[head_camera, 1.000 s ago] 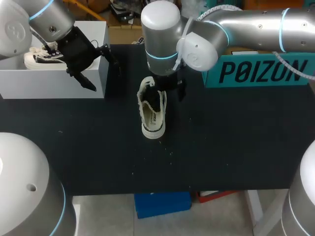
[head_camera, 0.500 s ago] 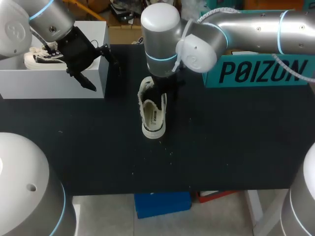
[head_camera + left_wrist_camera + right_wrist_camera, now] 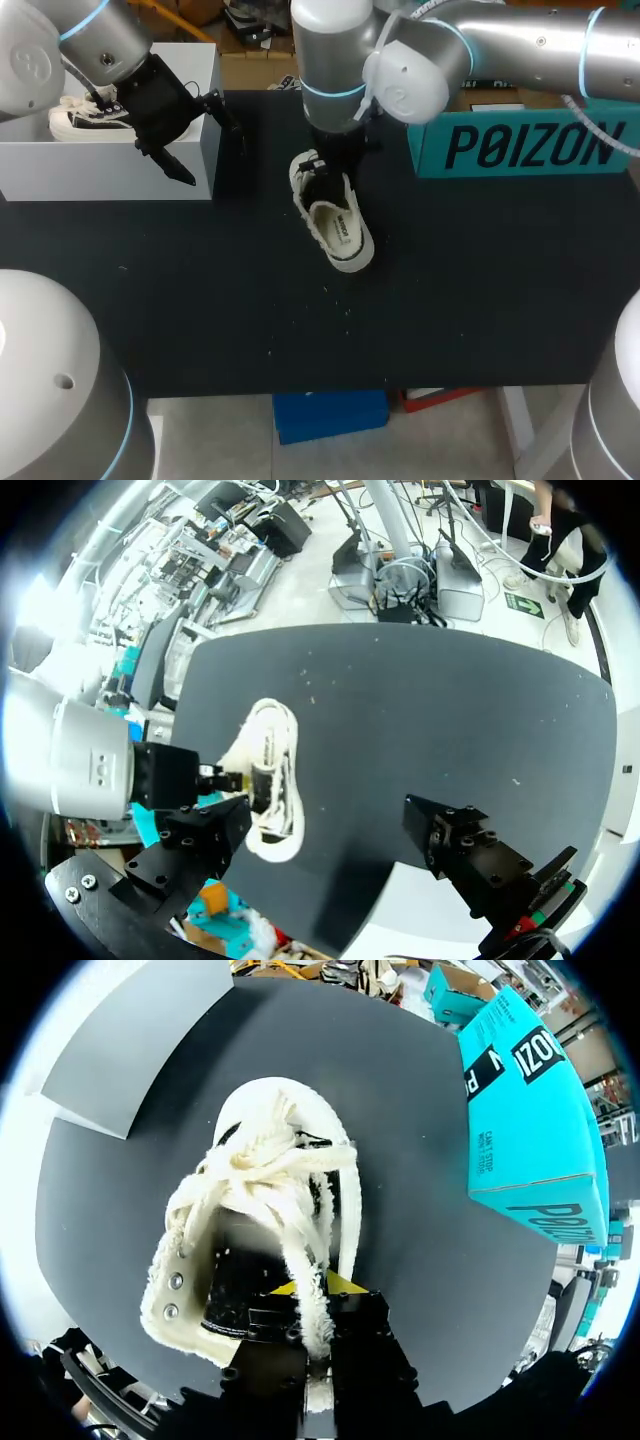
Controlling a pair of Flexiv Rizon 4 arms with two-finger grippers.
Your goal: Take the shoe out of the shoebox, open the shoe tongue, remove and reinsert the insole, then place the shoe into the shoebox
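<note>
**Right arm grips shoe at mid-table.** A cream canvas shoe (image 3: 340, 235) lies near the middle of the black table (image 3: 480, 300), held at its far end by the right arm's tool (image 3: 335, 168). The shoe's long axis runs on a diagonal. The toe end sits under the tool toward the table's far side, and the rounded white heel points toward the near edge and off to the right. The opening faces up, with a printed lining showing inside.

Seen from the right wrist, the shoe (image 3: 250, 1180) stretches straight ahead of the tool (image 3: 312, 1295). The laces are bunched in a loose heap over its middle, and the toe is farthest away. The tool is clamped on the shoe's upper by the laces, a frayed strip pinched between the yellow tips. A teal box (image 3: 520, 1130) stands beside the shoe on the table (image 3: 400, 1210).

The left arm's tool (image 3: 213, 152) hangs over the right end of the white shoebox (image 3: 110, 165) at the table's far left, its two fingers spread wide apart. A second shoe (image 3: 85, 115) lies inside that box. From the left wrist, the tool (image 3: 325, 825) looks out across the table (image 3: 450, 720) at the shoe (image 3: 275, 835) well ahead of it, with the right tool (image 3: 240, 780) at the shoe's side. In the head view the teal box (image 3: 520, 140) stands at the table's far right, well apart from the shoebox, with the shoe between the two.
</note>
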